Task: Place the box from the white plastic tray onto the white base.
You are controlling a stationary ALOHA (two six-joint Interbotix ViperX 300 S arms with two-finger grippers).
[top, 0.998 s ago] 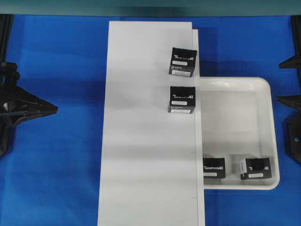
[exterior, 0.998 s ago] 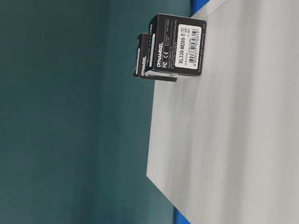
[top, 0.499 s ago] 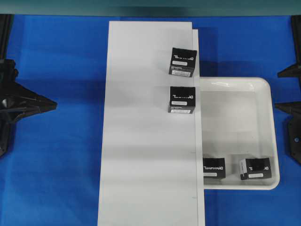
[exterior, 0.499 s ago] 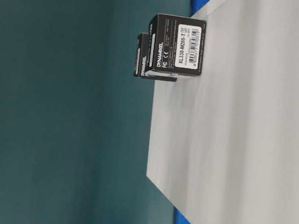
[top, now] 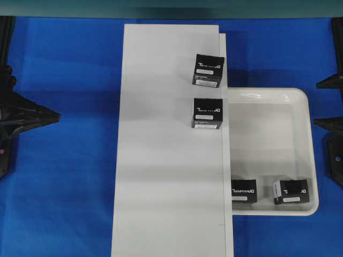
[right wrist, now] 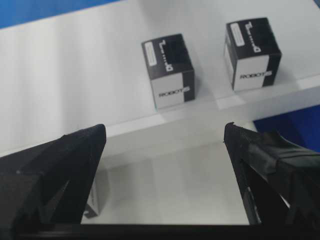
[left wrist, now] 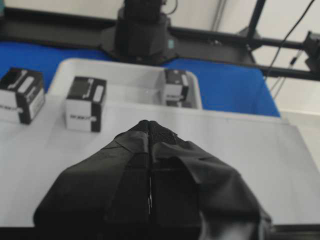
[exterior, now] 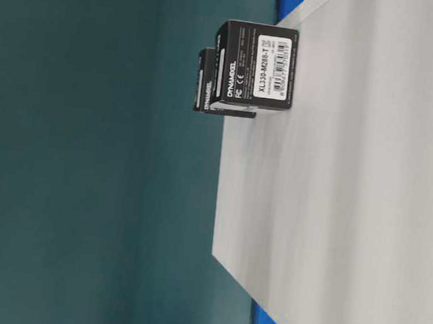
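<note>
Box (top: 290, 191) inside white plastic tray (top: 313, 155)

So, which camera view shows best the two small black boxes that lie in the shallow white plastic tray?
The overhead view: both small black boxes show along the near wall of the shallow white plastic tray. The left wrist view shows one box in the tray and part of the other; the right wrist view shows only a sliver; the table-level view shows none.

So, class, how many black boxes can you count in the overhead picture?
4: two on the white base at and; two in the white plastic tray at and.
</note>
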